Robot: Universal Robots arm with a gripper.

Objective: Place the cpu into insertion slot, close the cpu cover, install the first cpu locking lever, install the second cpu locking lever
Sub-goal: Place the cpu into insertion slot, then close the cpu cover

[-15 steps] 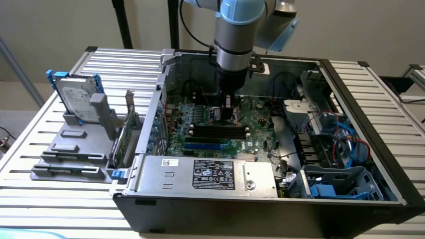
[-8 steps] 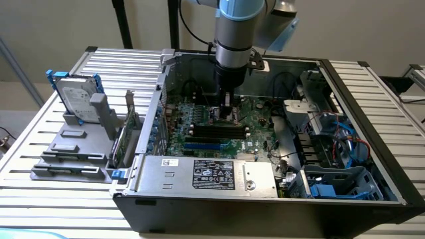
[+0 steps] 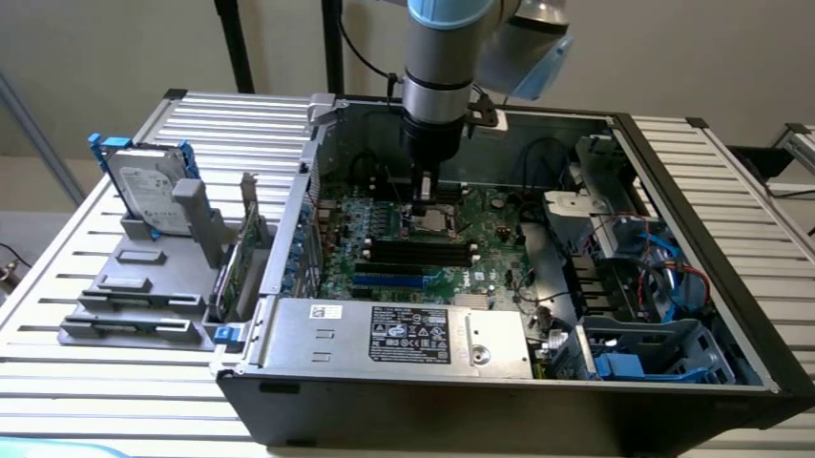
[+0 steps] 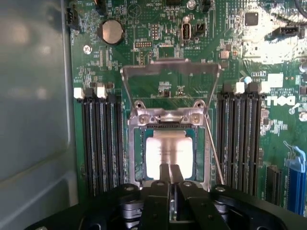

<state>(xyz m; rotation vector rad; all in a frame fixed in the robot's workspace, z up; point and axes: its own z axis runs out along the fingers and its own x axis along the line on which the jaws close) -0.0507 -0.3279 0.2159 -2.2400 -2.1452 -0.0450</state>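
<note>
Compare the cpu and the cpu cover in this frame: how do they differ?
The cpu is a solid square with a bright silvery face. The cpu cover is a metal frame, with green board showing through its window. The cpu lies flat in the insertion slot, while the cpu cover stands swung open beyond it. The cover is wider than the cpu. Both are squarish and look metallic.

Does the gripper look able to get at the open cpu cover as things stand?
Probably yes: the cpu cover stands swung open past the cpu, nothing lies over it, and the gripper hangs over the cpu's nearer edge.
</note>
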